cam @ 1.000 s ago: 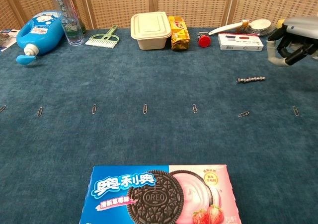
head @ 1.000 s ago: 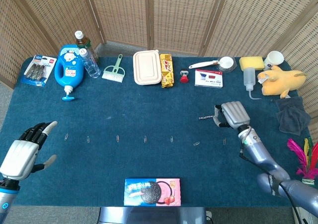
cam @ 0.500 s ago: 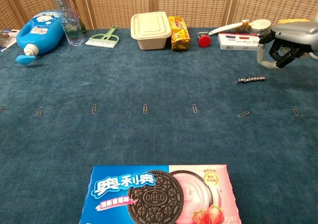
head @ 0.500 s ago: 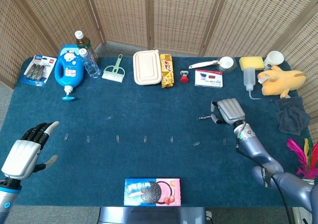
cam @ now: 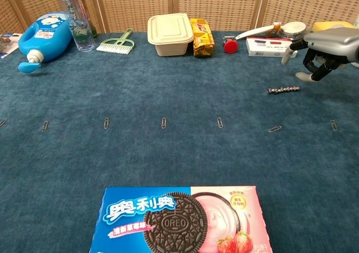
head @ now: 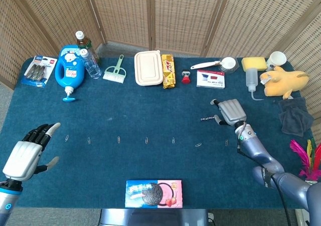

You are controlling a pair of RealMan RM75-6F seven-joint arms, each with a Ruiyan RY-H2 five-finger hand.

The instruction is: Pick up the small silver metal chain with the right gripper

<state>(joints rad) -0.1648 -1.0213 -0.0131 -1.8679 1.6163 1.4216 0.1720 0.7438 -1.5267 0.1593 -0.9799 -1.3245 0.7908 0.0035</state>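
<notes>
The small silver chain (head: 206,119) (cam: 283,89) lies stretched on the blue table cloth, right of centre. My right hand (head: 226,110) (cam: 321,46) hovers just right of and slightly beyond the chain, palm down, fingers spread and curved downward, holding nothing. One fingertip (cam: 297,76) hangs close above the chain's right end without touching it. At the table's near left edge my left hand (head: 26,151) hovers with fingers apart and nothing in it; only the head view shows it.
A row of paper clips (cam: 164,123) runs across the cloth in front of the chain. An Oreo box (cam: 180,218) lies at the near edge. A red-and-white box (head: 210,78), spoon (head: 213,63), squeeze bottle (head: 251,79) and yellow plush toy (head: 282,80) stand behind the right hand.
My right hand has shifted left and a little farther back toward the chain, its fingers opening out and lowering. The chain and the left hand have not moved.
</notes>
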